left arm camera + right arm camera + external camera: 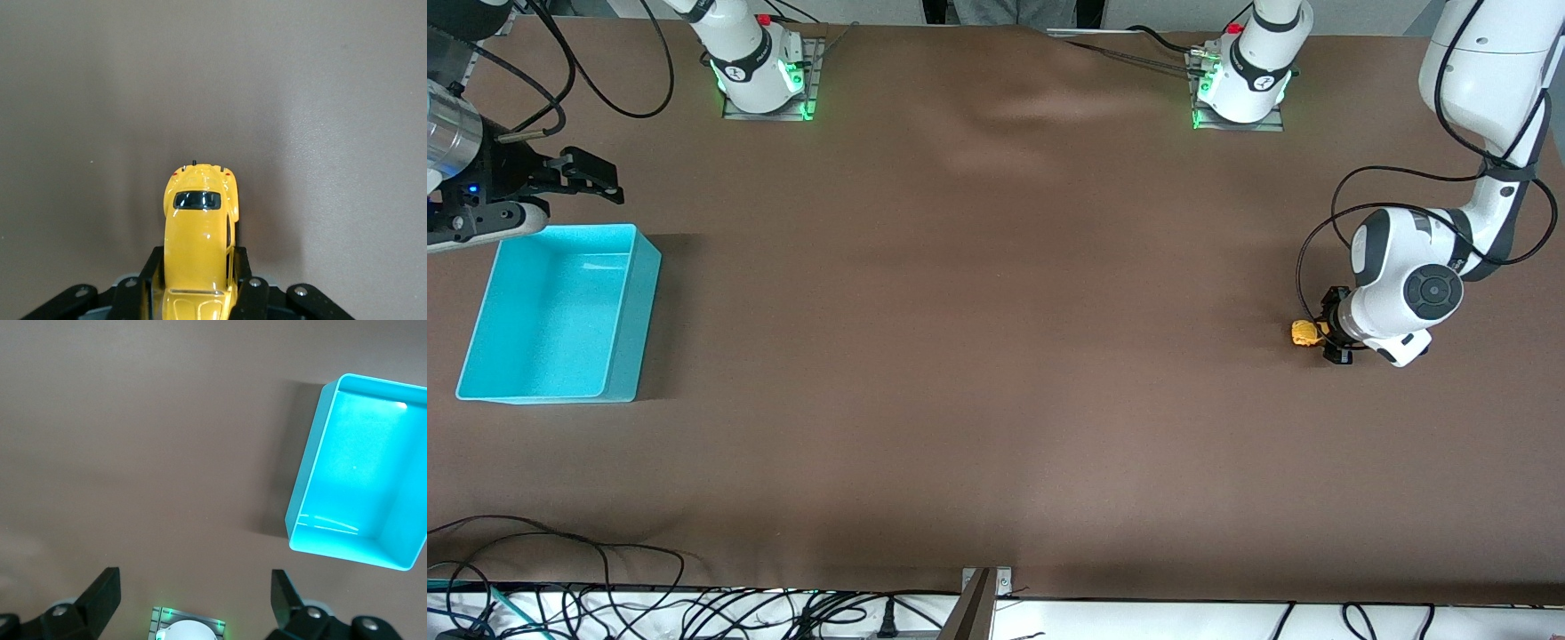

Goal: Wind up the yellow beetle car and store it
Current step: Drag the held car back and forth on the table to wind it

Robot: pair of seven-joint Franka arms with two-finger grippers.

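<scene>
The yellow beetle car [1304, 333] sits low at the brown table toward the left arm's end, clamped between the black fingers of my left gripper [1323, 336]. In the left wrist view the yellow beetle car [200, 233] shows its rounded roof and dark window, with a finger pressed on each side of its body; my left gripper [197, 287] is shut on it. Whether its wheels touch the table I cannot tell. My right gripper [600, 178] hangs open above the table beside the turquoise bin [627, 311], nothing between its fingers [100, 597].
The turquoise bin [307, 487] stands at the right arm's end of the table with nothing showing inside. Both arm bases [760, 71] glow green along the table's back edge. Cables [560, 587] lie along the edge nearest the front camera.
</scene>
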